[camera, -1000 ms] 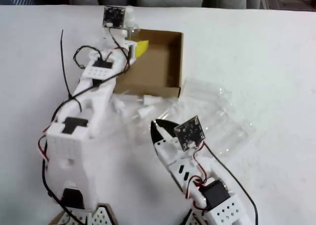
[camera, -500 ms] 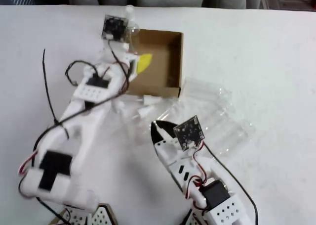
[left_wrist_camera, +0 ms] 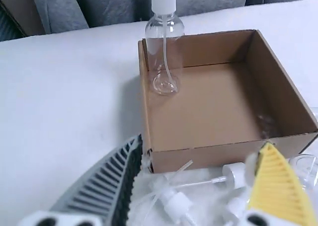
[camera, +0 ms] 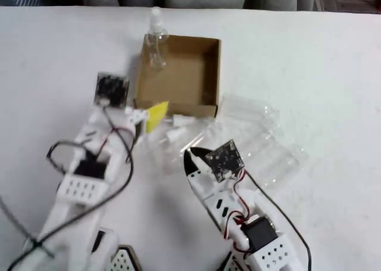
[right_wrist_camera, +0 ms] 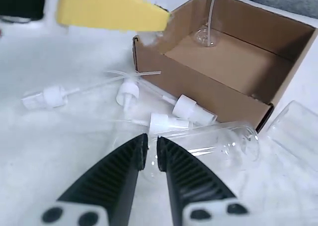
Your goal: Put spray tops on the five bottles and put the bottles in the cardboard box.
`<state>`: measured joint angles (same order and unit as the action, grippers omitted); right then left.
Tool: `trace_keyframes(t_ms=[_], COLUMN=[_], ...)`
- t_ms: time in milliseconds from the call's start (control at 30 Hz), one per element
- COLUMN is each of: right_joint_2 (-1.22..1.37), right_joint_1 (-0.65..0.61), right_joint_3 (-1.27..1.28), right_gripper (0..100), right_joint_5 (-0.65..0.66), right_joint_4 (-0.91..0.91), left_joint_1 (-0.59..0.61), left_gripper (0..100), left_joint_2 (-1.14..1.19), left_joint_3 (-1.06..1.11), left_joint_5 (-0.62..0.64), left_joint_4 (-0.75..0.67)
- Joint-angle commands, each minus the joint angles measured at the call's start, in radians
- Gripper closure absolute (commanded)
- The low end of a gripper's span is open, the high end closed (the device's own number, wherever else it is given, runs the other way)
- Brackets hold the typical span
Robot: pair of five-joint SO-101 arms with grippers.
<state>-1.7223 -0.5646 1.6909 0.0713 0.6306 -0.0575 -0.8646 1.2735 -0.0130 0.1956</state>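
Loose spray tops (camera: 177,122) lie scattered along the near wall of the cardboard box (camera: 208,68), between my arms and the box, and uncapped bottles (camera: 262,143) lie to the right. My left gripper (left_wrist_camera: 201,144) is spread wide and empty above those tops. My right gripper (right_wrist_camera: 151,139) is nearly pinched together, empty, just short of the uncapped bottles. One capped bottle (camera: 156,39) stands in the box's far left corner.

L arm (camera: 88,177) blurry in high view; bottle (right_wrist_camera: 204,36) top cropped by edge
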Motion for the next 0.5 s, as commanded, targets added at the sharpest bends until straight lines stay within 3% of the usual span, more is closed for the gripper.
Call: trace_keyframes(t_ms=[0,233,467], right_joint_2=[0.001,0.001,0.001], right_joint_1=[0.008,0.008,0.008], right_joint_3=[0.003,0.003,0.003], right_gripper=[98.3,98.3,98.3], right_joint_5=[0.012,0.015,0.081], right_joint_4=[0.004,0.024,0.051], left_joint_1=[0.019,0.019,0.054], left_gripper=[66,66,66], left_joint_2=[-0.228,-0.585,-0.955], left_joint_3=[0.072,0.210,0.420], left_joint_5=[-0.003,0.008,0.055], left_joint_4=[0.091,0.344,0.416])
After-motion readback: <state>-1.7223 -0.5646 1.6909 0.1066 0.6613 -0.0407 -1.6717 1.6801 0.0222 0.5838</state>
